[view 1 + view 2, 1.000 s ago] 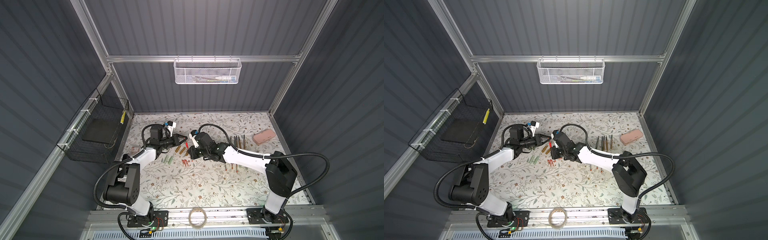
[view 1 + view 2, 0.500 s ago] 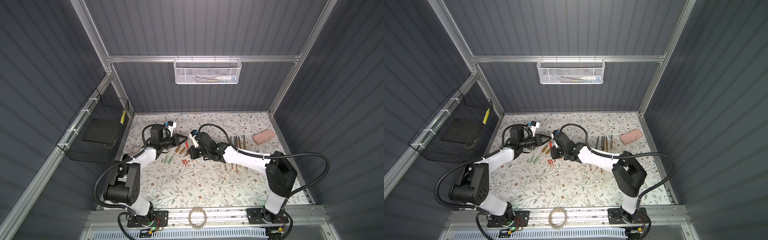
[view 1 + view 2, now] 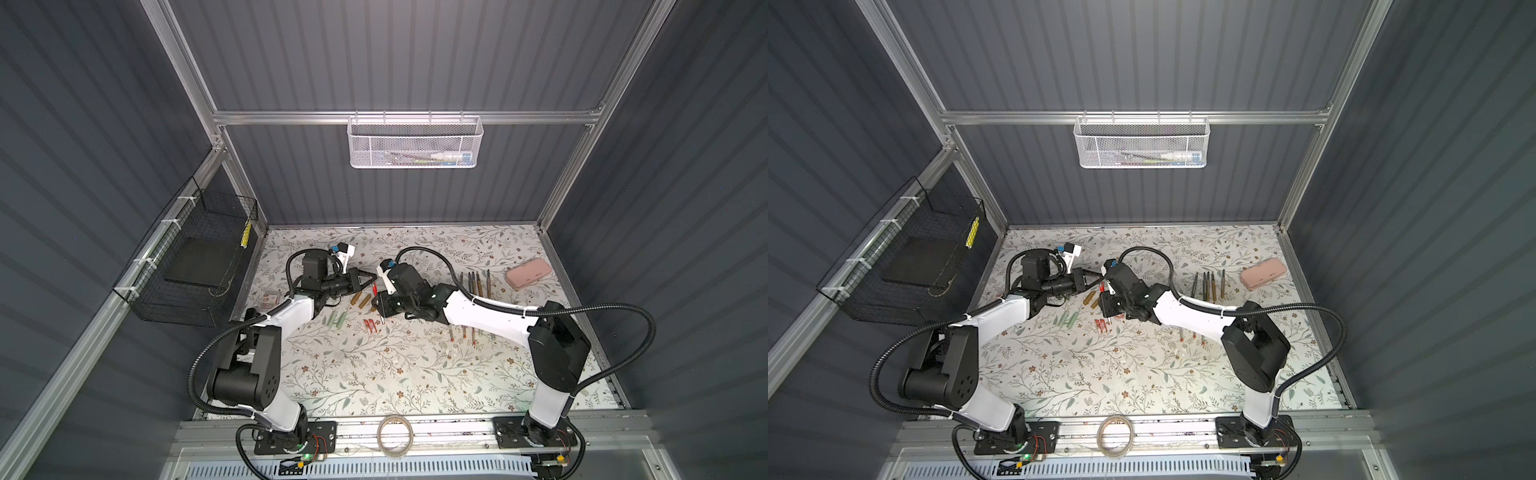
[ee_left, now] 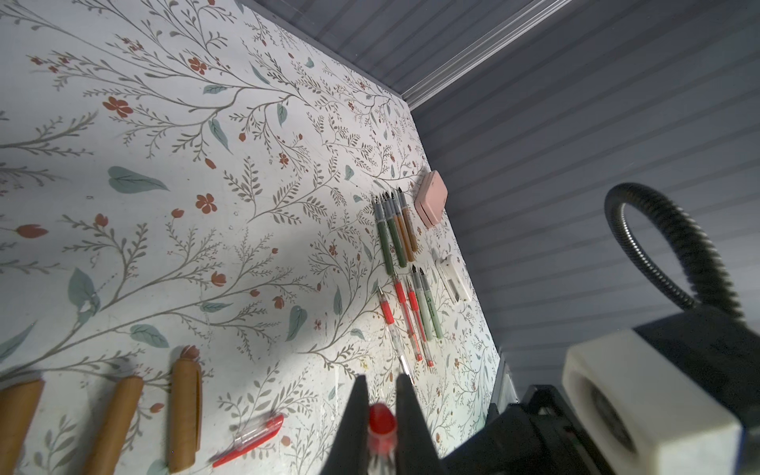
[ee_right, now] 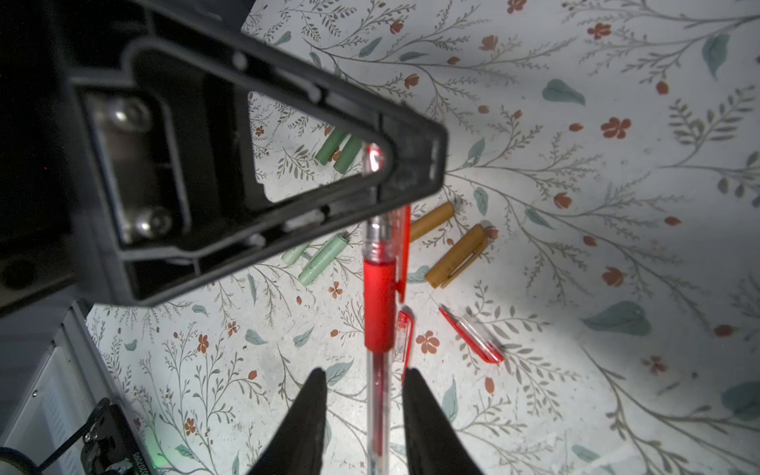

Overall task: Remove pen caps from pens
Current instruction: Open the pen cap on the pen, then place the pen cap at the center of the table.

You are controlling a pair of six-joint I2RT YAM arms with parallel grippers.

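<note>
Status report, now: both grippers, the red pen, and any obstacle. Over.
Left gripper shut on the cap. Right gripper open, jaws astride the red pen. Cap not yet off. Loose caps lie below, out of the way.

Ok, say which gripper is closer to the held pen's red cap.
Left. The left gripper is shut on the red cap; the right gripper stands open around the pen barrel, farther along.
</note>
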